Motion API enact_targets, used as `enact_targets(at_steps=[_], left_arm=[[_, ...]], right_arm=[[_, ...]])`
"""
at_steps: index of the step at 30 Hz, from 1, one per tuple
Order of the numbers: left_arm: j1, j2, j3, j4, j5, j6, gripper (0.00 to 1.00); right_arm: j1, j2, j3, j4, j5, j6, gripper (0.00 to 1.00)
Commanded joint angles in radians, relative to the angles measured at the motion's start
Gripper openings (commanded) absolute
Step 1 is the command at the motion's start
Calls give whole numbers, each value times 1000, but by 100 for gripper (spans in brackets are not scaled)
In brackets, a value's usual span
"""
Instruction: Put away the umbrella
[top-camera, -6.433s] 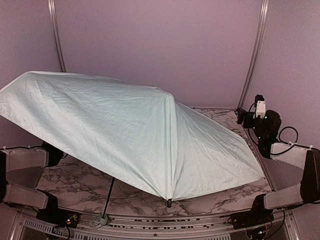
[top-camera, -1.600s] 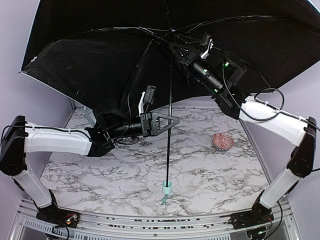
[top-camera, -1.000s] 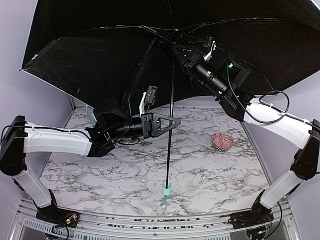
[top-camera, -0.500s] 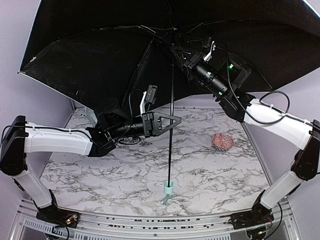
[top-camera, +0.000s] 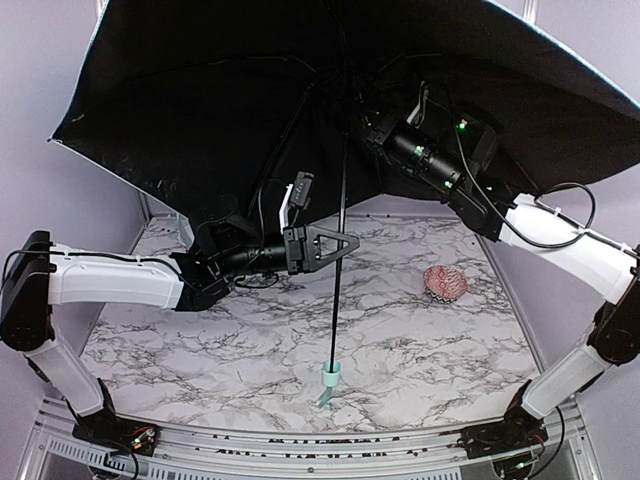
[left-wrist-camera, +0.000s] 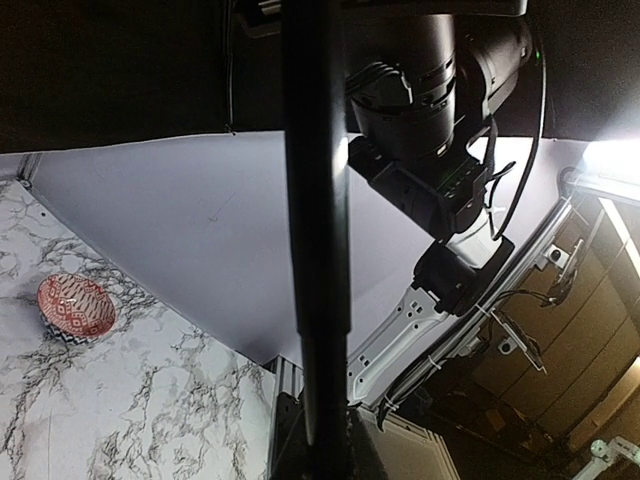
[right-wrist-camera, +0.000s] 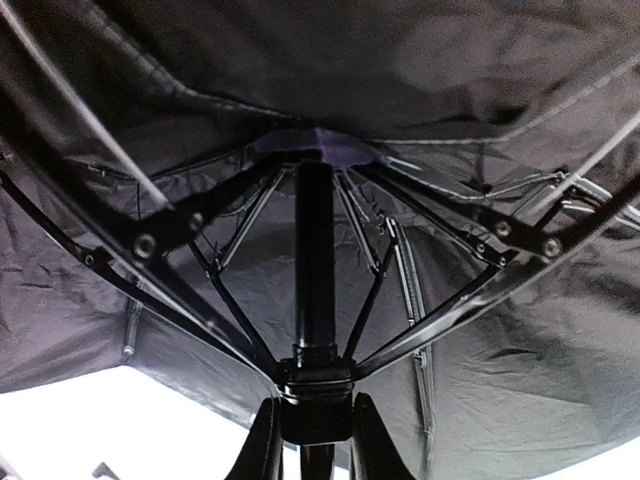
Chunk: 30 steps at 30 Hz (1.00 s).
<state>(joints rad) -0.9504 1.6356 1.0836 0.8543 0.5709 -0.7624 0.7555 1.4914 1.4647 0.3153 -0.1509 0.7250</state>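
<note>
The umbrella is standing open and upright over the surface. Its pale handle is hanging by the near edge, and its canopy is spreading above both arms. The left gripper is clamping the black shaft halfway up with its fingers drawn narrow. The right gripper is sitting just under the ribs, its fingers pinching the runner from both sides.

The risk is lying in the pull-down. If the right fingers are gripping only the runner's edge, they may be slipping off as the ribs resist. If the left hold is giving, the shaft may be sliding or tilting, swinging the canopy toward the pink bowl by the right edge.
</note>
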Motion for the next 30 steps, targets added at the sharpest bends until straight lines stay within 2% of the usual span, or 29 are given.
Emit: enact_targets(at_steps=[1,5,7,11,14,17,24,30], left_arm=[[10,-76,56,73,-30,92,0],[10,-86,84,-3,-129,155,0],[11,-95,104,-85,-198,198,0],[11,-124,108,-135,-268,255,0],[12,-134,109,-169,-286,279,0],[12,-131,106,-204,-307,279,0],[3,-128,93,-281,-363,311,0],[-9,-114,115,-358,-372,358,0]], right_arm=[[66,-11,-25,-244,103,-181,1],[156,-8,-81,-258,221,-276,4],[177,-18,-117,-233,245,-288,4],[218,-31,-166,-248,307,-305,7],[229,-55,-197,-255,348,-305,13],[229,-90,-213,-223,415,-319,24],[231,-105,-152,-217,500,-389,42],[231,-80,-123,-177,482,-409,46]])
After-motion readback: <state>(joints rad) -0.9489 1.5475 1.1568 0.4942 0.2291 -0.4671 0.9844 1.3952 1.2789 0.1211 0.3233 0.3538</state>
